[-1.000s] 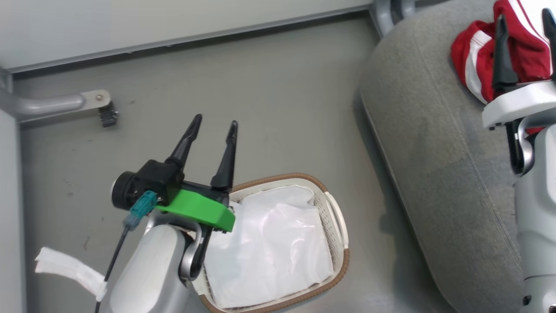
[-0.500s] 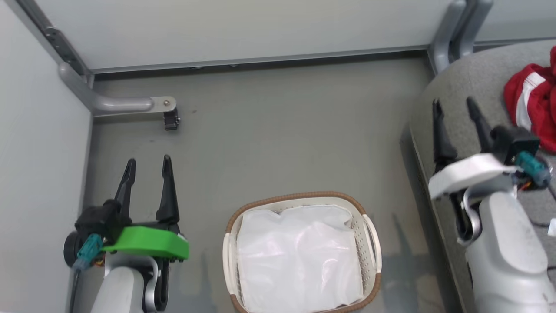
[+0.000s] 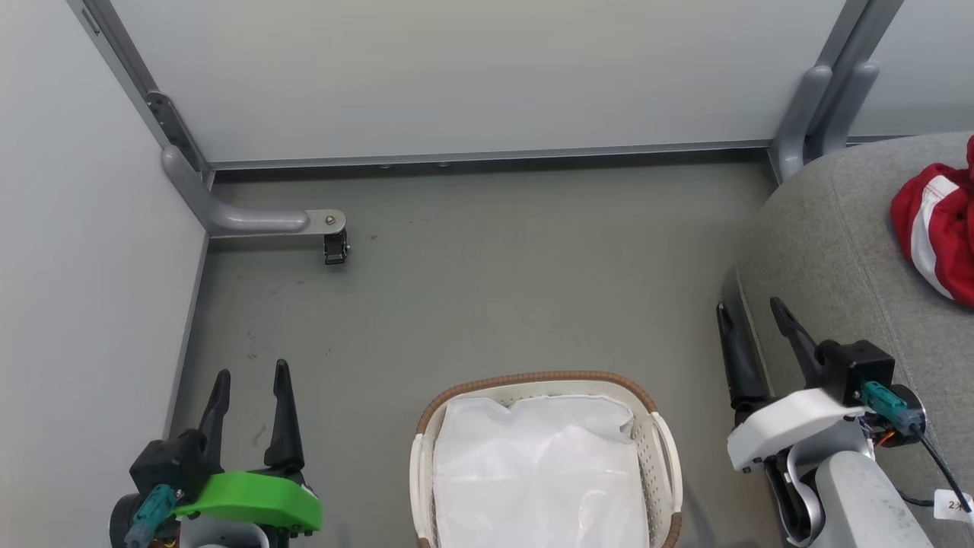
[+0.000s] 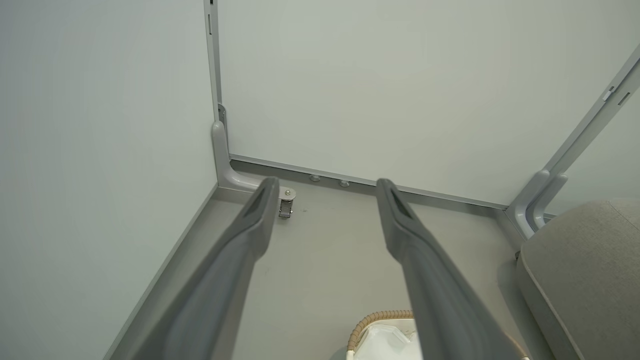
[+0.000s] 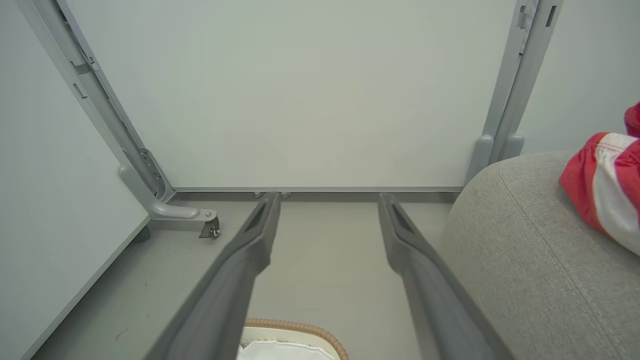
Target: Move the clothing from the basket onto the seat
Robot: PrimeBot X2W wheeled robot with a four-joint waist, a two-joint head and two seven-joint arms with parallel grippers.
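Now right tool spread, drawn back from clothing on seat, left tool spread, shifted off basket.

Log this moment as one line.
clothing: on seat | basket: liner showing, no red | left gripper: open, empty | right gripper: open, empty

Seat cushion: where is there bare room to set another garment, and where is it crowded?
The seat is bare grey fabric from its rounded edge across to the red clothing at the head view's right edge. Crowded spots: that clothing, and the seat's near edge, where the right gripper hangs open.
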